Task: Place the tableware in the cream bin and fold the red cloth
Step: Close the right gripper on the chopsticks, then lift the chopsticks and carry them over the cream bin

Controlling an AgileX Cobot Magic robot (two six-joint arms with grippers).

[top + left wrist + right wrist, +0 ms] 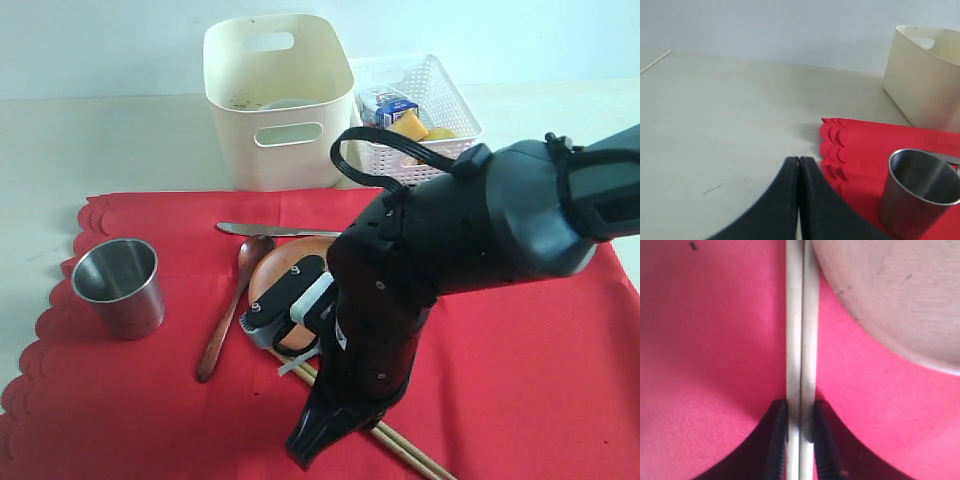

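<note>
**A:** Where is the pair of wooden chopsticks [801, 340]?

**B:** On the red cloth [520, 380], at five o'clock from the round brown plate [285, 268], just beside its rim. The right jaws are pinched narrow on both sticks together.

**A:** How to lift them well?

**B:** Squeeze evenly so neither stick slips. Rise straight, then head for the cream bin [280, 150] at twelve o'clock.

**A:** And the pose?

**B:** The right arm [480, 230] reaches in from three o'clock, wrist pitched steeply down. The left jaws are pressed together, empty, high over the desk [715, 125] near the steel cup [917, 190].

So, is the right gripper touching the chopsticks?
Touching. The right wrist view shows the right gripper with both fingers pressed against the wooden chopsticks, no gap.
</note>
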